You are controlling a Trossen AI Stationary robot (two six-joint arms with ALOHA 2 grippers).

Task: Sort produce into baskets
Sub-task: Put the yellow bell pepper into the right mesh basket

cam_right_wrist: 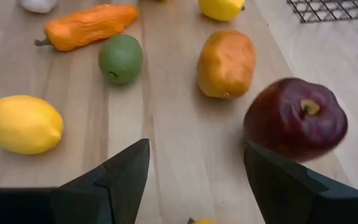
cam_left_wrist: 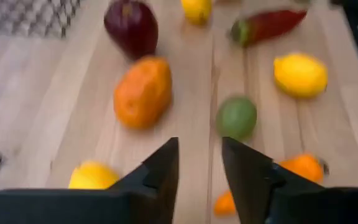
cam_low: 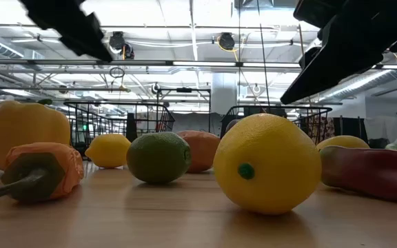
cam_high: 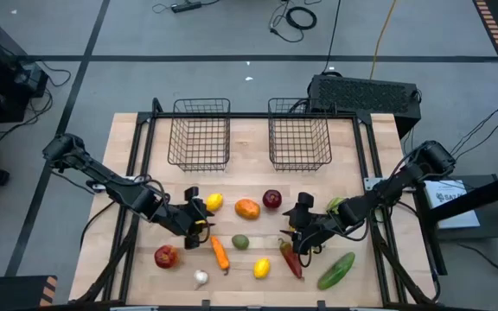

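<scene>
Toy produce lies loose on the wooden table: a dark red apple (cam_high: 272, 199), an orange fruit (cam_high: 247, 208), a lime (cam_high: 240, 242), three lemons (cam_high: 214, 202) (cam_high: 262, 268), a long orange pepper, a chilli (cam_high: 290, 259), a cucumber (cam_high: 336, 269), a garlic (cam_high: 201, 278) and a red apple (cam_high: 166, 256). Two wire baskets (cam_high: 200, 131) (cam_high: 299, 131) stand at the far edge. My left gripper (cam_high: 199, 226) (cam_left_wrist: 201, 168) hovers open left of the lime, with nothing between its fingers. My right gripper (cam_high: 294, 233) (cam_right_wrist: 197, 174) hovers open near the dark apple (cam_right_wrist: 295, 118), also holding nothing.
A yellow pepper (cam_low: 26, 127) sits at the left of the low view. Another pale green piece (cam_high: 334, 205) lies beside the right arm. Bare wood lies between the produce row and the baskets. Black frame rails (cam_high: 142, 147) run along both table sides.
</scene>
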